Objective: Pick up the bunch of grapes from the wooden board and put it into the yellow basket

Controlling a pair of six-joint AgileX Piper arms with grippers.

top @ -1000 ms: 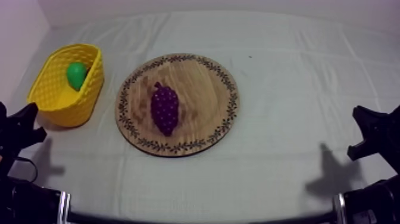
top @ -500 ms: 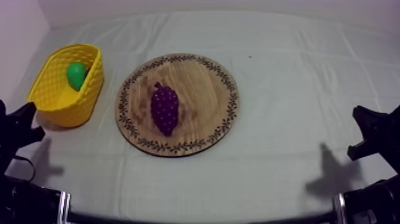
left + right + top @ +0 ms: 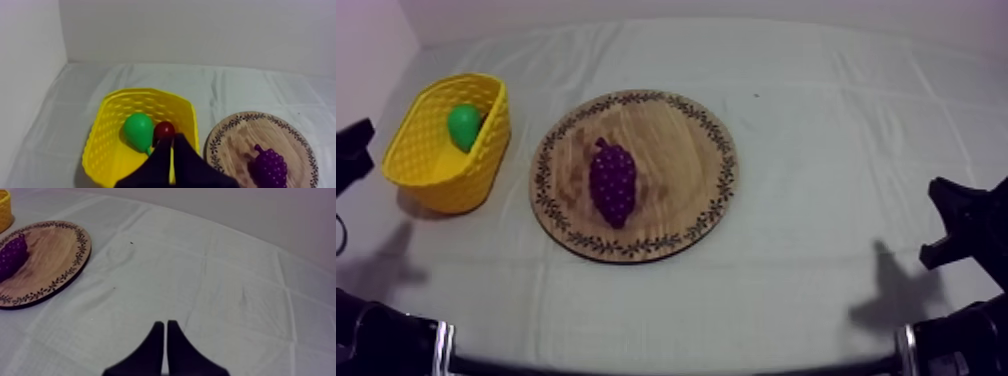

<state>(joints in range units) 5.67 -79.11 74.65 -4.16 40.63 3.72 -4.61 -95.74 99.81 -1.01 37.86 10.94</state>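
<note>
Lifting away from its low resting place, your left gripper [image 3: 353, 152] now sits higher along the table's left edge, level with the yellow basket [image 3: 436, 175]; half a second ago it was below the basket. Its two black fingers lie pressed together in a narrow wedge, holding nothing. The right gripper [image 3: 958, 222] has not moved from its low spot at the right, and its fingers are likewise closed on nothing. The bunch of grapes [image 3: 612, 184] lies untouched where it was, on the round wooden board [image 3: 720, 135], left of centre. The basket, just left of the board, holds a green pear [image 3: 463, 125] and a small red fruit [image 3: 163, 131]. You can read this as the left arm starting its reach; its fingers must part before any grasp.
</note>
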